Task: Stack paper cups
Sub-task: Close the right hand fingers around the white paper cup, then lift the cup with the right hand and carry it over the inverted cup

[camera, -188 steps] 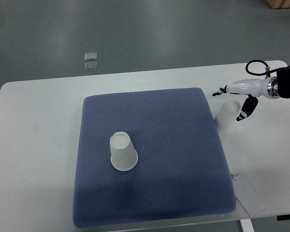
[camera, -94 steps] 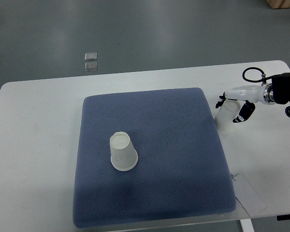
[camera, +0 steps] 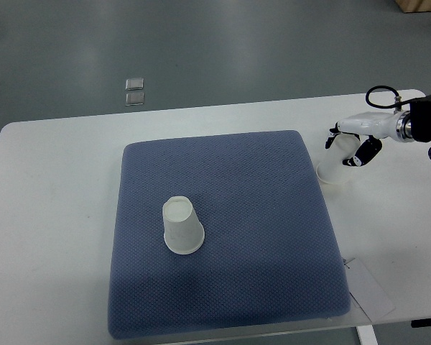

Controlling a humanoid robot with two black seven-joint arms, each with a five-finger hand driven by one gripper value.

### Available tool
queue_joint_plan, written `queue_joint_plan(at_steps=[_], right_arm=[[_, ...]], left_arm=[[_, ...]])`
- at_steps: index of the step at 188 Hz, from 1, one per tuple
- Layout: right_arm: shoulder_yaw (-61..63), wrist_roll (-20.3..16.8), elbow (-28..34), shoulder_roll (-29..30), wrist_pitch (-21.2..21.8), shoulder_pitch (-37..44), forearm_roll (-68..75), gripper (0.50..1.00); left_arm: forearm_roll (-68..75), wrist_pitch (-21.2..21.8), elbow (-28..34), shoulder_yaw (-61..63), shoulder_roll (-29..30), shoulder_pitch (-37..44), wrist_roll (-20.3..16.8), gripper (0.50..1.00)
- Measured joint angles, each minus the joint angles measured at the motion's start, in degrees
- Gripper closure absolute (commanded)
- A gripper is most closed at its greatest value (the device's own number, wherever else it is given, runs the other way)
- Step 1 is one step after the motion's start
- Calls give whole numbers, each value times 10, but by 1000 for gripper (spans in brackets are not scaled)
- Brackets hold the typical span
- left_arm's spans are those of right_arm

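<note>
Now that my right hand (camera: 347, 149) has closed around the small white paper cup (camera: 335, 164) and tipped it on the white table (camera: 50, 215), lifting it comes next. Its target, the upturned white paper cup (camera: 181, 226), waits well off to the hand's left on the blue pad (camera: 273, 237).

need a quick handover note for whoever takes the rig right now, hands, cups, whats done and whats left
Right robot hand: fingers closed around the cup on the bare table, just off the right edge of the blue mat. That cup looks tilted, not yet lifted.
Left robot hand: not in view.
Second cup: upside down on the mat, left of its middle, untouched.
Done: first cup grasped.
Left: carry it over, set it down over the second cup, then release.
</note>
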Motion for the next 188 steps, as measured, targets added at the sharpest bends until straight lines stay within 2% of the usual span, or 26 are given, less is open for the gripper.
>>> queue_joint_plan(at_steps=[22,48,63,86,157,188], right_arm=[[9,13,34,-23,8,56,18,1000],[17,20,117,-39,23,117,30,1000],[28,23,168,-39,27,139,41,1000],[36,31,211,-23,34,164,54,1000],[40,35,238,75,103,215,105,1000],[39,38,243,114,113,213,102,1000]], left_arm=[[0,0,0,0,0,0,0,500],[0,0,0,0,0,0,0,500],[0,0,0,0,0,0,0,500],[0,0,0,0,0,0,0,500],[0,0,0,0,0,0,0,500],[0,0,0,0,0,0,0,500]])
